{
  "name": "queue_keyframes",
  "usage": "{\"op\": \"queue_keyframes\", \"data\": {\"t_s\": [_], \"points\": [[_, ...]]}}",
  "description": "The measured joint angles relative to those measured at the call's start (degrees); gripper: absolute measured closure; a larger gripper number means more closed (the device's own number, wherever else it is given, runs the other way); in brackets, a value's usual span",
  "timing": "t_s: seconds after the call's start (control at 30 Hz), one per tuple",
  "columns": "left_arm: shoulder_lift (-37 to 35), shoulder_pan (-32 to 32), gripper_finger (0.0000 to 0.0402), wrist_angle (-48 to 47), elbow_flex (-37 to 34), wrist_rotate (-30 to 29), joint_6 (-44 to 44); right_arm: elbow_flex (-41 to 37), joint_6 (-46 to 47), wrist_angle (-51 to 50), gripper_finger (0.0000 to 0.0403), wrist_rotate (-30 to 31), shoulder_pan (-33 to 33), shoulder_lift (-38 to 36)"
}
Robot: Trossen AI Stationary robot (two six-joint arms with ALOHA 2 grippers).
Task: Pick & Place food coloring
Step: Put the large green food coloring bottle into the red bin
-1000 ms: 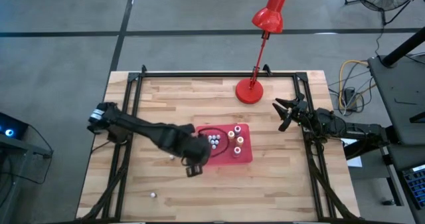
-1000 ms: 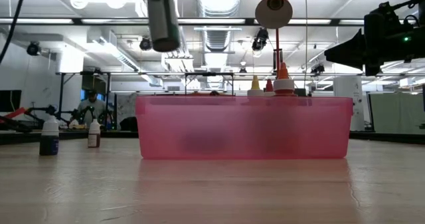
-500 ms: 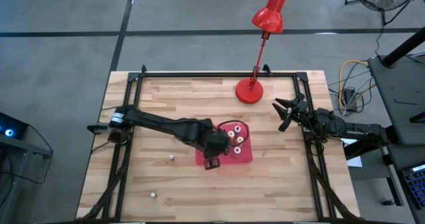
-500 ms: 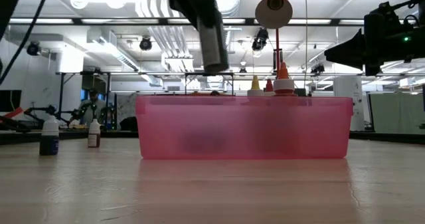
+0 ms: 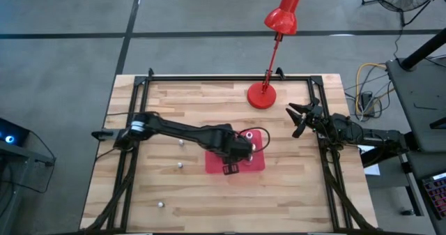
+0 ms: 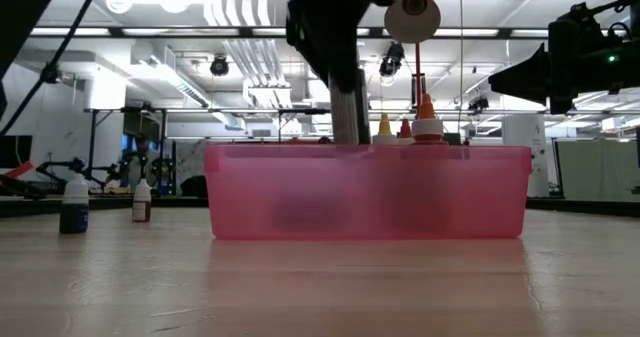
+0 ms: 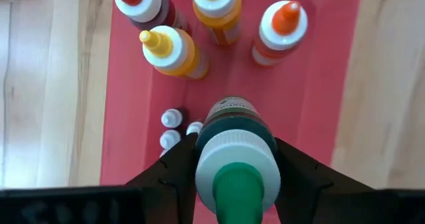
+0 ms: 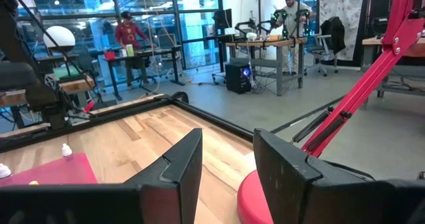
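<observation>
We find the left gripper (image 7: 234,159) clamping a green-capped bottle (image 7: 236,144) above the red tray (image 7: 319,84), bottles (image 7: 174,51) crowding beneath; the right gripper (image 5: 301,118) waits with fingers spread.

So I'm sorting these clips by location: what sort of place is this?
Most likely a robotics lab or workshop. Past the wooden table lie workbenches with equipment, people working at them, and exposed ducts and lights overhead. The left end effector holds a green-capped bottle over a red tray.

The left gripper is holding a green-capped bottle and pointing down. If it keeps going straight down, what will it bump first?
Probably the bare floor of the red tray. The left gripper holds the green-capped bottle straight over an open patch, with tiny white-capped bottles just beside it. Depth is hard to judge, so it might graze those.
</observation>
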Motion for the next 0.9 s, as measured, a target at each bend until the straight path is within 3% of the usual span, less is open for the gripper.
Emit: {"op": "queue_keyframes", "data": {"t_s": [0.9], "points": [[8.05, 1.76, 0.0273, 7.31, -0.11, -1.17, 7.15, 0.00, 0.00, 0.00, 0.0275, 0.00, -0.01, 0.02]]}}
